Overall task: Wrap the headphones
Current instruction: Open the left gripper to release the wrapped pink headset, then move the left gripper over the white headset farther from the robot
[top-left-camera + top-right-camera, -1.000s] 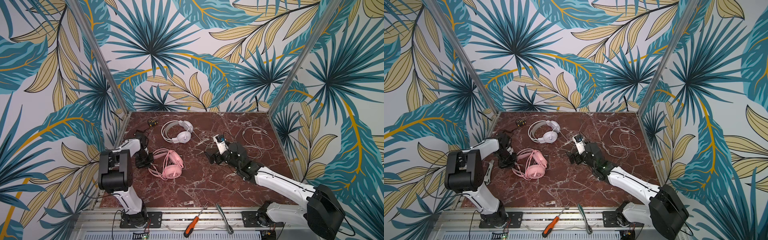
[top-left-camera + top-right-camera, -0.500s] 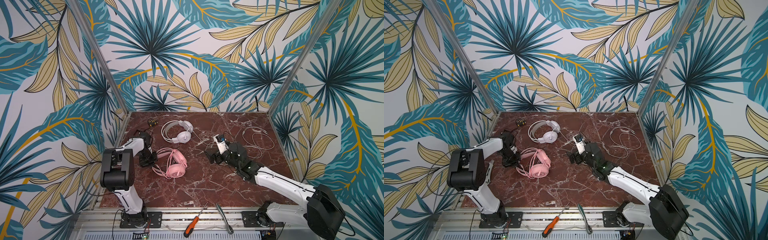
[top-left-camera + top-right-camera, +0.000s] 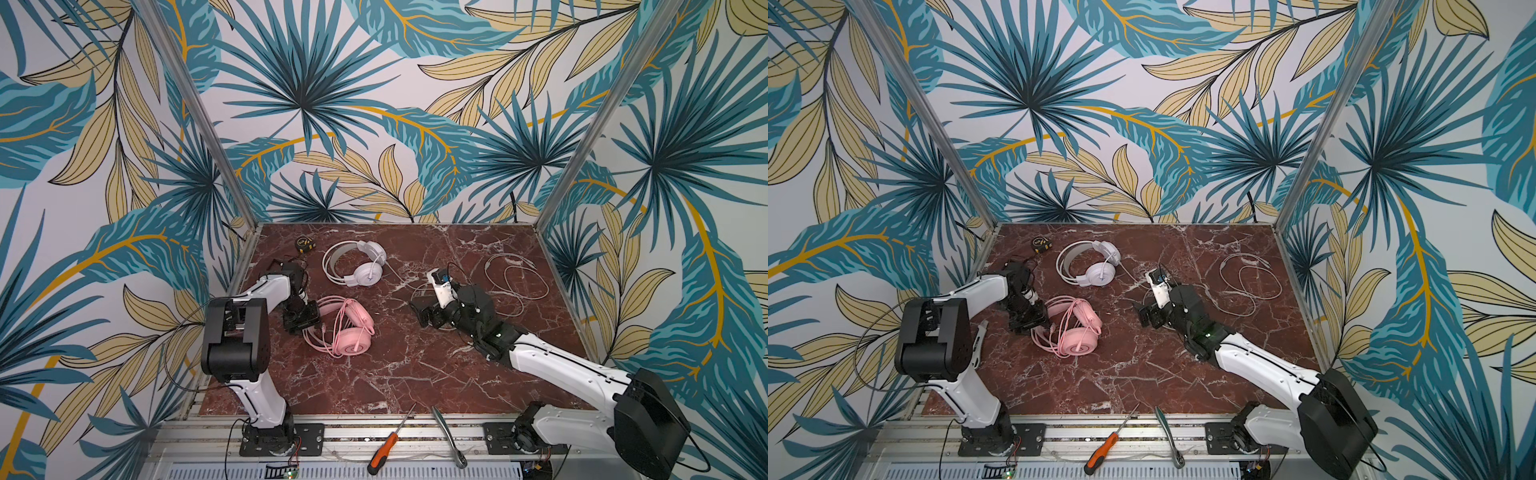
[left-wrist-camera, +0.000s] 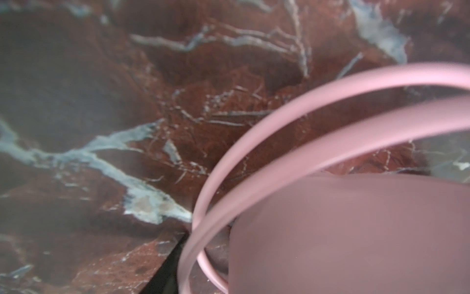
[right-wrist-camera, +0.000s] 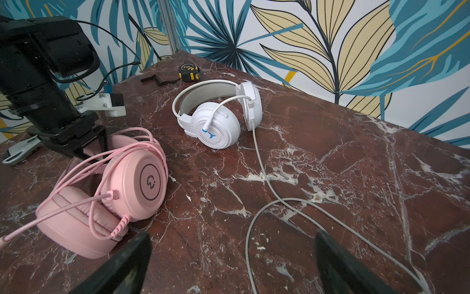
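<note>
The pink headphones (image 3: 347,332) (image 3: 1077,332) lie left of centre on the marble table, their pink cable (image 5: 84,163) looped over the cups and headband. My left gripper (image 3: 309,322) (image 3: 1034,320) (image 5: 84,150) stands open at the headband end, its fingers apart over the pink loops. The left wrist view shows pink cable (image 4: 254,142) and a blurred cup close up, with one dark finger (image 4: 166,269) beside them. The white headphones (image 3: 357,264) (image 5: 218,119) sit further back; their cable (image 5: 256,165) trails right into loose loops (image 3: 515,278). My right gripper (image 3: 424,311) (image 5: 232,239) is open, low over that cable.
A black-and-yellow tape measure (image 3: 304,245) (image 5: 189,72) sits at the back left, with its black strap near it. An orange screwdriver (image 3: 386,449) and a ratchet wrench (image 3: 449,436) lie on the front rail. A grey wrench (image 5: 20,152) lies beside the left arm.
My left gripper moved right with the pink headphones shifting a little, then went from shut to open. The right arm has stayed still.
</note>
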Available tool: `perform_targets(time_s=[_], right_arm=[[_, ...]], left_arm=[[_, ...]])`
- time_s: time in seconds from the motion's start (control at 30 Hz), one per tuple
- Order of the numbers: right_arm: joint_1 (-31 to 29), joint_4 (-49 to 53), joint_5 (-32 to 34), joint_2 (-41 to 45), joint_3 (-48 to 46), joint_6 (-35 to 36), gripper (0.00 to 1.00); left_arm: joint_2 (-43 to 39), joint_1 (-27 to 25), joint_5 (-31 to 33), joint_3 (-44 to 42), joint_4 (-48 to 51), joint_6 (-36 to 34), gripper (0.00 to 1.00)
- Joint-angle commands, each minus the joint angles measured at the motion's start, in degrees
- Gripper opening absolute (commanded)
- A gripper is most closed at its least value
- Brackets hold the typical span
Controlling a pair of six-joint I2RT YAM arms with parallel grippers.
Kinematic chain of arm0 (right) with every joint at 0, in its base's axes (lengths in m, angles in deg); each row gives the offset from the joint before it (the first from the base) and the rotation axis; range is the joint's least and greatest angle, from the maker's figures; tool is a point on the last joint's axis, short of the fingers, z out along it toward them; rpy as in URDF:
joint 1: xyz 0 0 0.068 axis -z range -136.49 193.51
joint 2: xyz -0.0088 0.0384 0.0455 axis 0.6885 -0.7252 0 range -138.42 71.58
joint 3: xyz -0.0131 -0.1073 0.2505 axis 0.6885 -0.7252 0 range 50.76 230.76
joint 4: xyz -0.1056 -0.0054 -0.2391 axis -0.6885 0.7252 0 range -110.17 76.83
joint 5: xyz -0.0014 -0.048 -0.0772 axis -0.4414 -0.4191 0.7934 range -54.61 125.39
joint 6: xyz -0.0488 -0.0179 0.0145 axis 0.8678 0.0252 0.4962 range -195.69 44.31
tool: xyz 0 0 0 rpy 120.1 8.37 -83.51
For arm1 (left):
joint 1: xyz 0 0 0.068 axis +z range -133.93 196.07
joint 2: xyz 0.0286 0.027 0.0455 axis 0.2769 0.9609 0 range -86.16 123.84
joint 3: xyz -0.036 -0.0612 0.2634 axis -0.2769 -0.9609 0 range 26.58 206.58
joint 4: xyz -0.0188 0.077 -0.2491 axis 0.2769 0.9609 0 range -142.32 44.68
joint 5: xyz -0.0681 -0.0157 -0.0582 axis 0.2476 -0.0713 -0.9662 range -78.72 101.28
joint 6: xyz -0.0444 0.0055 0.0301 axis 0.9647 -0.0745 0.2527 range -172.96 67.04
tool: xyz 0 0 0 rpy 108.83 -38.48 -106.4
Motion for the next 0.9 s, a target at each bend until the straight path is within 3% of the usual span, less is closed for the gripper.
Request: perform_targets(time_s=[0.0, 0.37, 0.6, 0.87], right_arm=[[0.0, -1.35, 0.51, 0.5, -0.71, -0.62, 1.0], [0.01, -1.16, 0.95, 0.65, -0.2, 0.02, 1.0], [0.04, -0.95, 2.91, 0.61, 0.15, 1.42, 1.0], [0.47, -0.58, 5.77, 0.25, 1.76, 2.01, 1.0]], left_arm=[[-1.4, 0.01, 0.44, 0.96, 0.32, 0.39, 0.64], [-7.48, -0.02, -0.67, 6.83, 2.3, 1.95, 0.84], [-13.98, -0.77, 1.78, 14.53, 2.31, 3.04, 0.97], [-14.43, -1.03, 4.15, 24.39, 2.05, 1.79, 1.0]])
